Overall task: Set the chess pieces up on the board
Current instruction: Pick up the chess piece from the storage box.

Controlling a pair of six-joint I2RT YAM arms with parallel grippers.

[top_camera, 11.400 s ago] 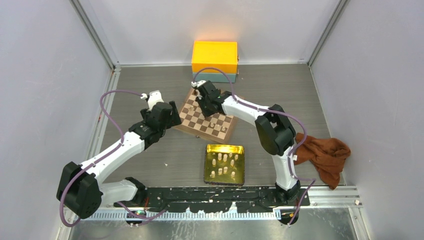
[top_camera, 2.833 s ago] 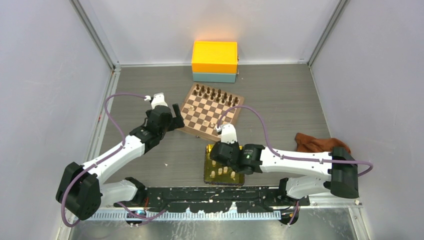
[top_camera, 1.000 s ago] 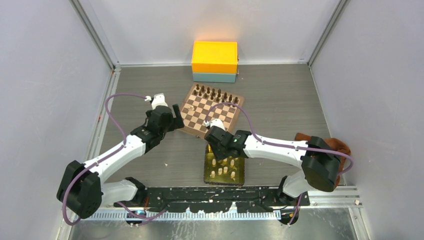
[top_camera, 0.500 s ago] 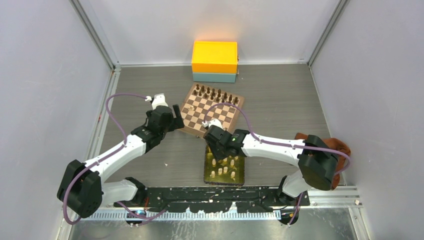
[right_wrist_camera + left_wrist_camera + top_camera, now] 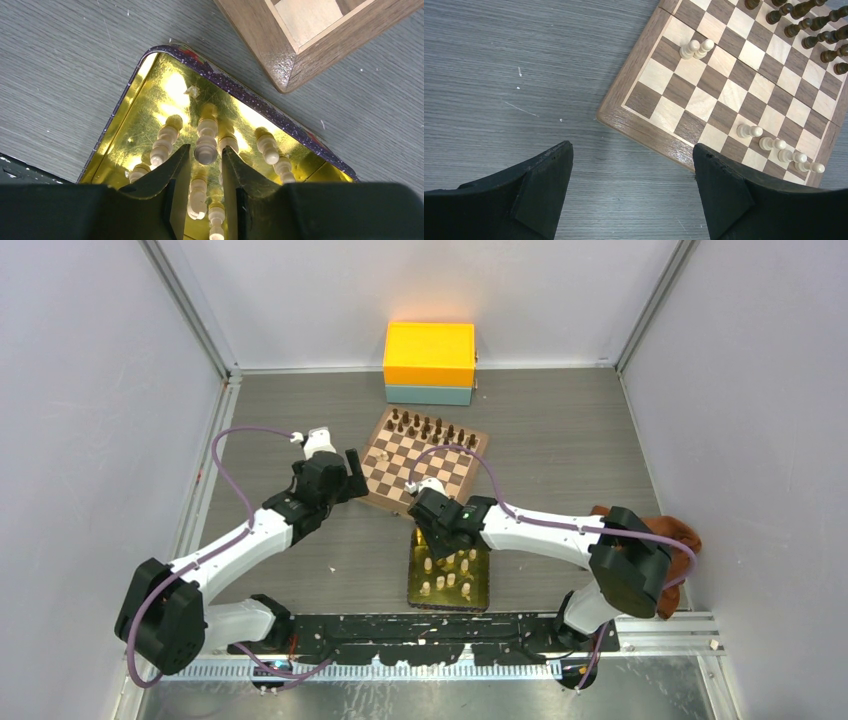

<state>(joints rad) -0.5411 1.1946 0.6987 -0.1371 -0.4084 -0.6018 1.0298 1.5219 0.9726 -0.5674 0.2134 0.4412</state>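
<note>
The board [image 5: 428,468] lies at mid table, with dark pieces [image 5: 432,426] along its far side and a few pale chess pieces [image 5: 774,145] near its front edge, plus two more [image 5: 696,48] at the left. Several pale chess pieces stand in the gold tray [image 5: 412,595]. My right gripper [image 5: 206,150] hangs over the tray's far end [image 5: 240,90], its jaws drawn in close on either side of one upright pale piece [image 5: 205,153], with thin gaps still showing. My left gripper [image 5: 631,147] hovers open and empty over the table by the board's left corner [image 5: 634,125].
A yellow box on a teal one [image 5: 429,358] stands behind the board. A brown cloth [image 5: 668,532] lies at the right, partly behind the right arm. A tiny pale speck [image 5: 333,568] lies on the table left of the tray. Grey walls close in on both sides.
The right gripper's jaws are closing around a pale piece at the tray's far end, and its wrist has settled slightly. The left arm has not moved.
</note>
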